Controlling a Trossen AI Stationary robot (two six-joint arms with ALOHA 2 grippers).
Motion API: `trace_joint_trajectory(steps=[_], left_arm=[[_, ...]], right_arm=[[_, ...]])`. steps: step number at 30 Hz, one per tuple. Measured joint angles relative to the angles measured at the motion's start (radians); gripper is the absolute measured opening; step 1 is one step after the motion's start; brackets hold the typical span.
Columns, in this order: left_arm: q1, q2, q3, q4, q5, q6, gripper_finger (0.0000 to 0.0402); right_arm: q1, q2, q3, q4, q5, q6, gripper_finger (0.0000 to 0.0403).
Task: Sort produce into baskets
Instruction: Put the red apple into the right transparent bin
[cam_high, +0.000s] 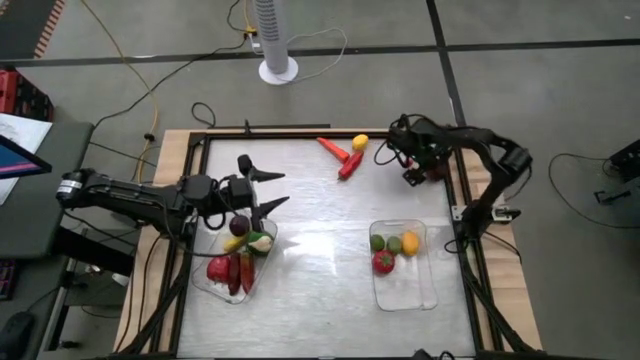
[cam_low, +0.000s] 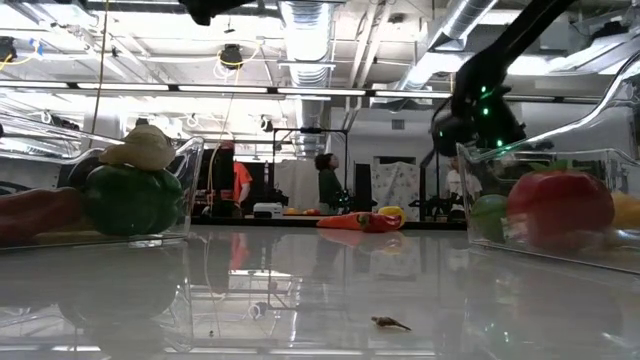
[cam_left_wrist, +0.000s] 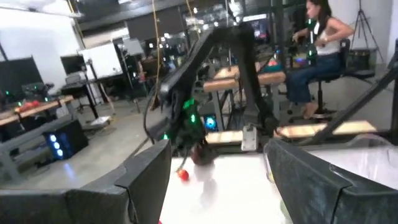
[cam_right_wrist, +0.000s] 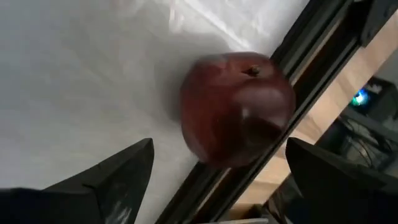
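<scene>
two trays (cam_high: 405, 292) with produce (cam_high: 383, 262); both pincers (cam_high: 262, 190) open, empty

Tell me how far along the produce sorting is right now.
Well along. The left tray holds several pieces, the right tray four. In hand: the right gripper, open, sits over a dark red fruit by the table's edge frame; the left gripper is open above its tray. Left: the red pieces and a yellow piece at the far edge.
</scene>
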Motion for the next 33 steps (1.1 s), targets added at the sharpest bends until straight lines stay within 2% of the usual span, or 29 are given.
trace_joint_trajectory(steps=[5, 9, 13, 17, 22, 25, 29, 33], left_arm=[[-0.006, -0.033, 0.000, 0.019, 0.017, 0.011, 0.0254], [-0.009, -0.045, 0.000, 0.017, 0.058, -0.029, 0.0254], [-0.018, -0.044, 0.000, 0.015, 0.079, -0.057, 0.0254], [-0.027, -0.044, 0.000, 0.011, 0.079, -0.059, 0.0254], [-0.027, -0.044, 0.000, -0.002, 0.071, -0.048, 0.0254], [-0.027, -0.044, 0.000, -0.021, 0.071, -0.061, 0.0254], [-0.027, -0.044, 0.000, -0.027, 0.072, -0.086, 0.0254], [-0.027, -0.044, 0.000, -0.027, 0.071, -0.091, 0.0254]], right_arm=[[-0.035, 0.091, 0.001, 0.009, 0.019, -0.011, 0.0379], [-0.037, 0.158, 0.002, 0.056, 0.065, -0.011, 0.0347], [-0.001, 0.190, 0.003, 0.065, 0.110, -0.035, 0.0309], [0.062, 0.172, 0.021, 0.008, 0.108, -0.033, 0.0301], [0.238, 0.012, 0.021, -0.067, 0.086, -0.004, 0.0307], [0.374, -0.129, 0.021, -0.087, 0.027, 0.063, 0.0308], [0.599, -0.334, 0.021, -0.060, -0.054, 0.216, 0.0309], [0.849, -0.497, 0.021, 0.016, -0.033, 0.392, 0.0310]])
